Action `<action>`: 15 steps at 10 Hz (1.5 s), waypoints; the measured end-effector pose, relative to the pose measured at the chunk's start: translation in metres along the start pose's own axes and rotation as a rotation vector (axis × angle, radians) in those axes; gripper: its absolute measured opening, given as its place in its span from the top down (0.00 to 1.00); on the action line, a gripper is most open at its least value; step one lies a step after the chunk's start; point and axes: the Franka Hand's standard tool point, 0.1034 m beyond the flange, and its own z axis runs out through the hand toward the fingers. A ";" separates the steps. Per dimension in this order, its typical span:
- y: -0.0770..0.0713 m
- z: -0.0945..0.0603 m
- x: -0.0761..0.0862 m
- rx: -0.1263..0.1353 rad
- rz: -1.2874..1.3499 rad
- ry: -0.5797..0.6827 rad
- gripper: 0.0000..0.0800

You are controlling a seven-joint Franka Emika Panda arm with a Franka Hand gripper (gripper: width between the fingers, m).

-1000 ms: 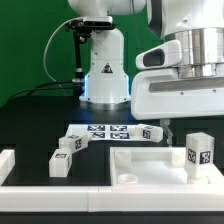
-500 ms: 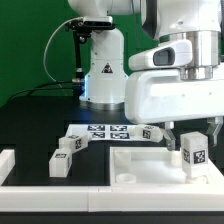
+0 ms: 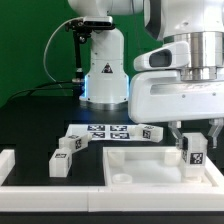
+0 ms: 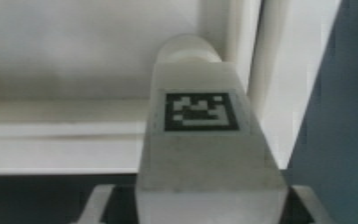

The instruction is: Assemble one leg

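My gripper (image 3: 194, 143) is shut on a leg (image 3: 194, 155), a small white block with a black-and-white tag, held upright over the right part of the large white panel (image 3: 140, 165). In the wrist view the held leg (image 4: 201, 130) runs out from between my fingers (image 4: 105, 200) above the panel (image 4: 69, 120). Its lower end is at or just above the panel; I cannot tell if it touches. Other legs lie on the table: one (image 3: 60, 163) at the exterior view's left, one (image 3: 72, 143) behind it, one (image 3: 150, 132) behind the panel.
The marker board (image 3: 100, 131) lies behind the panel. A white L-shaped block (image 3: 8, 165) stands at the exterior view's left front. The robot base (image 3: 104, 70) stands at the back. A round hole (image 3: 124, 178) shows near the panel's front.
The gripper has closed on the leg over the last second.
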 end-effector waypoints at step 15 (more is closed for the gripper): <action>0.009 0.000 -0.005 0.014 0.238 -0.036 0.19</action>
